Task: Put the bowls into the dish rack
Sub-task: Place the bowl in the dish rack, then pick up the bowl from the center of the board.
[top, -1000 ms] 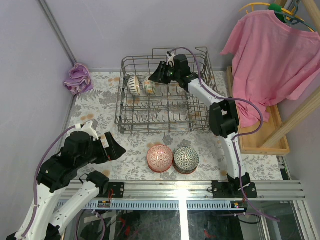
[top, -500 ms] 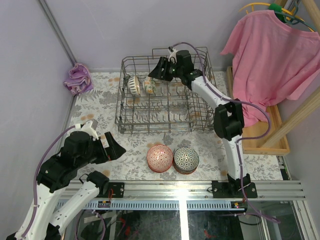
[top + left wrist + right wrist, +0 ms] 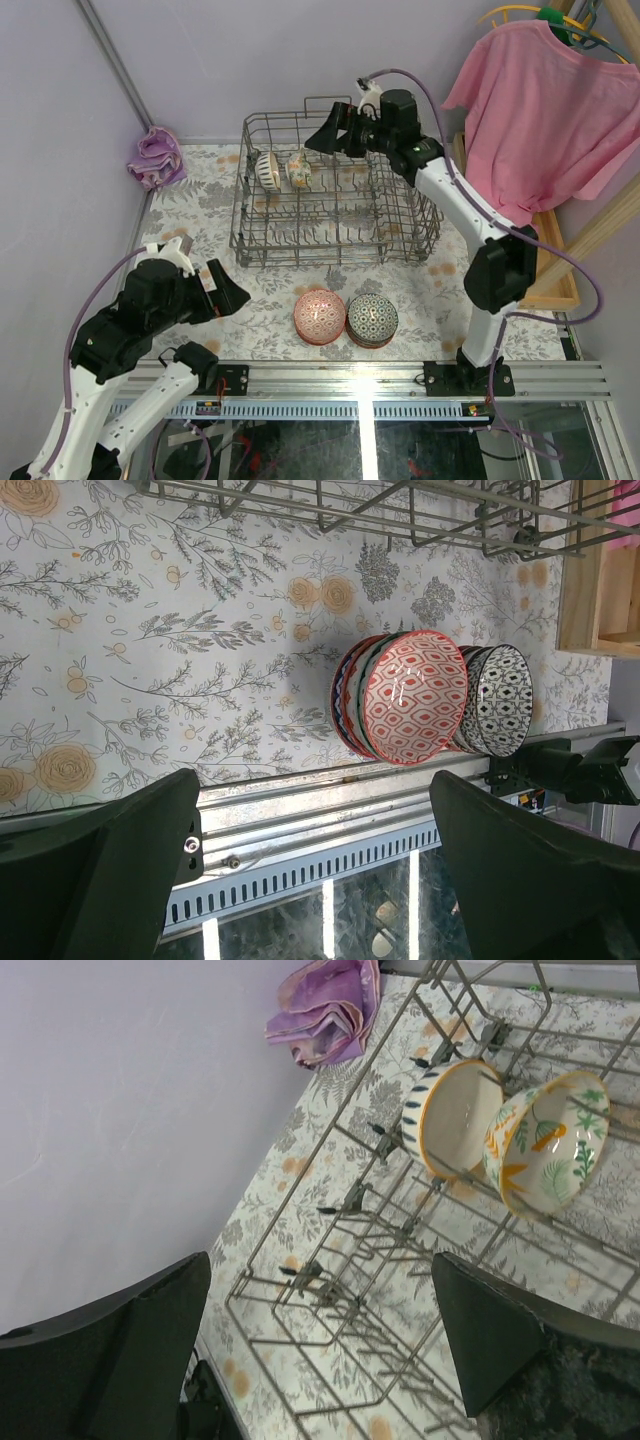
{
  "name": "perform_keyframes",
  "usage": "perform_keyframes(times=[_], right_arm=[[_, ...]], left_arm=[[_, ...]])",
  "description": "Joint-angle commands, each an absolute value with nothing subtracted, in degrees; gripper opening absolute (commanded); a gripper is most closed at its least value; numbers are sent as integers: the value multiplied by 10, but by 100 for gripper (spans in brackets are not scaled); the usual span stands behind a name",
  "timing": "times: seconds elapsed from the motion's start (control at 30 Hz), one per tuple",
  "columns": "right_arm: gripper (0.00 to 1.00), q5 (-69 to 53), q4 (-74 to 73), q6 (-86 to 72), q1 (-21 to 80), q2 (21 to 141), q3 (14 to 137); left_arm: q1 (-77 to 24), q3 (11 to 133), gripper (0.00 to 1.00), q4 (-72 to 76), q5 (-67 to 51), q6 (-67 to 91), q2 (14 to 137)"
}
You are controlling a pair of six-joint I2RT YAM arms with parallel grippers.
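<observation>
The grey wire dish rack (image 3: 330,252) stands at the table's back. Two bowls lean on edge between its tines: a blue-striped one (image 3: 267,168) (image 3: 455,1115) and an orange-green floral one (image 3: 298,170) (image 3: 548,1140). My right gripper (image 3: 322,140) (image 3: 322,1260) hovers open and empty above the rack's back, up and to the right of the floral bowl. Near the front edge stand a red-pink stack of bowls (image 3: 319,315) (image 3: 410,695) and a grey patterned stack (image 3: 372,318) (image 3: 500,700). My left gripper (image 3: 232,297) (image 3: 312,778) is open and empty, left of the stacks.
A purple cloth (image 3: 157,157) lies at the back left by the wall. A pink shirt (image 3: 545,110) hangs at the right over a wooden frame (image 3: 530,270). A metal rail (image 3: 360,380) runs along the table's near edge.
My right gripper has opened wide and drawn up and to the right, away from the floral bowl, which stays leaning in the rack. The left arm has barely moved.
</observation>
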State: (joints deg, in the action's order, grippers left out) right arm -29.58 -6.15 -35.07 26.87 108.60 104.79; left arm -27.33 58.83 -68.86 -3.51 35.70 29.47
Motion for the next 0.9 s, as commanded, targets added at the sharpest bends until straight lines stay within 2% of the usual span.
perform_keyframes(times=[0.0, 0.33, 0.6, 0.87], right_arm=[[100, -312, -113, -326, 269, 1001, 1016], [100, -391, -176, -323, 268, 822, 852], [99, -380, -263, -314, 269, 710, 780], [99, -393, -240, -361, 268, 596, 632]], left_arm=[[-275, 606, 100, -674, -29, 350, 306], [-275, 622, 100, -661, -40, 348, 334], [-276, 596, 100, -620, -83, 355, 352], [-275, 539, 99, -554, -146, 383, 332]])
